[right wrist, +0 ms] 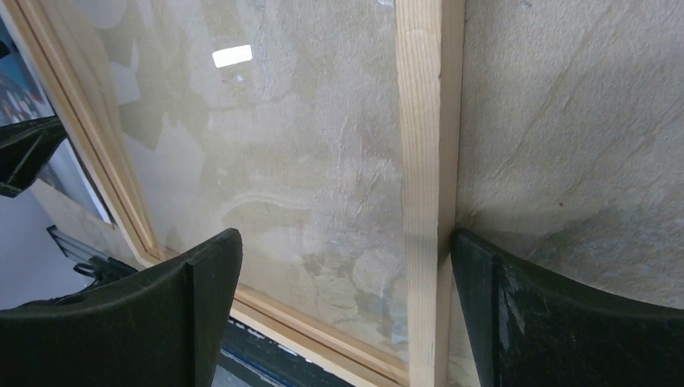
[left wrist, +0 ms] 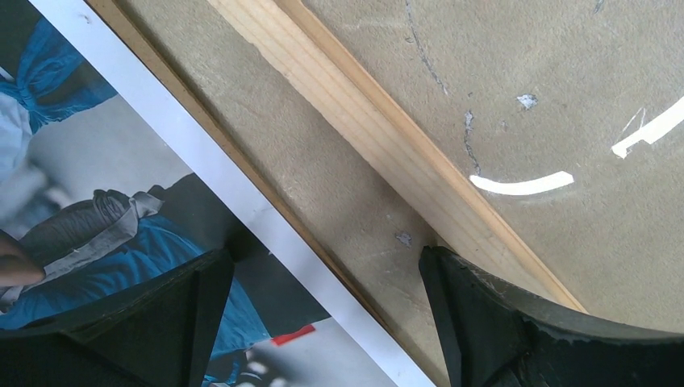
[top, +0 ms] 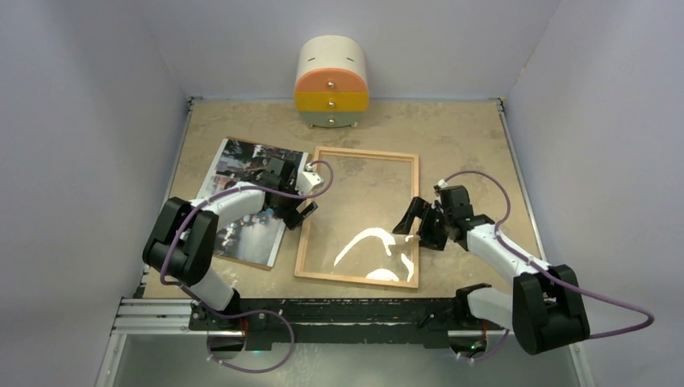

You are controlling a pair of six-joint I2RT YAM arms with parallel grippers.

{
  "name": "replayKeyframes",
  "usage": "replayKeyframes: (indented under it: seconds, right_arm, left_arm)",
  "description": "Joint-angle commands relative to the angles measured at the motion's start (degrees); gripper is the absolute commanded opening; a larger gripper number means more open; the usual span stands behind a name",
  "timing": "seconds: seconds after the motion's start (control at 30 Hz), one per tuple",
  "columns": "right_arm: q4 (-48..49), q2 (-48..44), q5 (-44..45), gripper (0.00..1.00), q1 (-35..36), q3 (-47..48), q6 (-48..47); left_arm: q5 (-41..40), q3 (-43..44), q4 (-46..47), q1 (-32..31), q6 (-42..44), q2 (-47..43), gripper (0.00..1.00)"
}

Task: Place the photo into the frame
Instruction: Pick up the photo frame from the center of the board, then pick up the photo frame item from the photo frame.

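Nearest, the right fingers (right wrist: 556, 322) are spread wide and hold nothing. They hover over the right border of the frame (top: 367, 153) near its front corner, one finger on each side of the wood. The frame lies flat in the middle of the worktop (top: 468, 137), with a clear pane (top: 363, 242) inside it catching glare. The left fingers (left wrist: 161, 322) are likewise open and empty, straddling the gap between the frame's left border and the photo (top: 242, 165). The photo lies flat and skewed on a brown board (left wrist: 242, 159), just left of the frame. Farthest back stands a round cream, orange and yellow drawer cabinet (top: 332, 85).
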Motion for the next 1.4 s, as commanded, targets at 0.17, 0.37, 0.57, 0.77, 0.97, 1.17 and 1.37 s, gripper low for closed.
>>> replayKeyframes:
  seconds: [0.17, 0.37, 0.57, 0.77, 0.97, 1.17, 1.37]
  right_arm:
    - [26.7, -12.4, -24.2, 0.95, 1.4, -2.1, 21.9]
    - [40.2, -18.4, -27.9, 0.93, 1.4, -4.4, 33.4]
    - [53.0, -19.5, -28.3, 0.93, 1.4, -7.8, 42.2]
    - [57.3, -17.9, -27.9, 0.92, 1.5, -8.3, 45.1]
    - [52.6, -18.1, -27.2, 0.91, 1.5, -6.0, 43.0]
    - [43.1, -19.1, -27.1, 0.92, 1.5, 0.0, 37.8]
    - [42.7, -17.9, -27.0, 0.92, 1.5, 1.4, 37.6]
  left_arm:
    - [2.9, -1.2, 1.5, -4.0, -0.4, 4.6, 0.94]
    - [3.5, -1.1, 1.3, -4.0, 0.0, 4.5, 0.94]
    - [3.9, -1.1, 1.0, -4.0, 0.2, 4.1, 0.93]
    - [4.1, -1.4, 0.8, -4.0, 0.4, 3.3, 0.93]
    - [3.8, -1.8, 0.7, -4.0, 0.5, 2.6, 0.94]
    - [2.1, -0.7, -0.4, -3.0, 0.8, 1.3, 0.94]
    - [2.2, 10.5, -8.9, 1.7, 2.5, -5.3, 1.00]
